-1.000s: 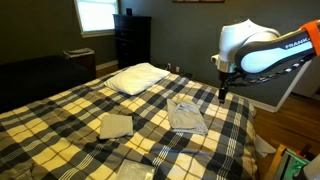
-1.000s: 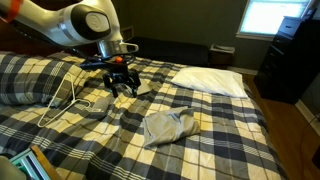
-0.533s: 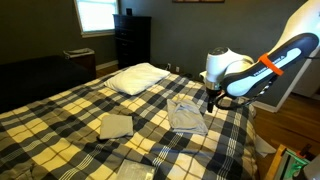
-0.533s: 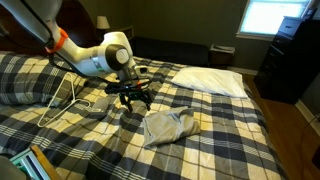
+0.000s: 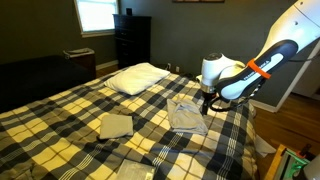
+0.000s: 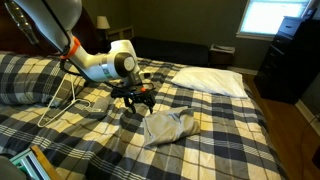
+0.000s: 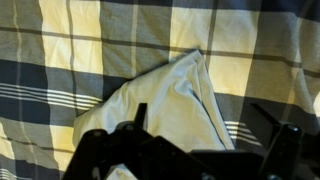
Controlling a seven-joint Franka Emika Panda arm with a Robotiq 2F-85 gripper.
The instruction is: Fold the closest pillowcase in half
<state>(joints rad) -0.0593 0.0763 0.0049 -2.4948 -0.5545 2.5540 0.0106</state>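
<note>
End effector (image 6: 138, 100) fingers apart, well above plaid blanket (image 6: 230, 140), just beside edge of closest pillowcase (image 6: 168, 126); cloth lies rumpled ahead, long axis approx running away, 1 corner betw fingers in wrist view

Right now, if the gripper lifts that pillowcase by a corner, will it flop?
Probably yes: the pillowcase lies rumpled with soft folds, so it should drape limply. It looks thin, likely light. Pushed, it would probably bunch on the blanket, not slide.

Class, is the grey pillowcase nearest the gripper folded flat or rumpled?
Rumpled: the pillowcase lies bunched, with uneven edges and creases in an exterior view.
</note>
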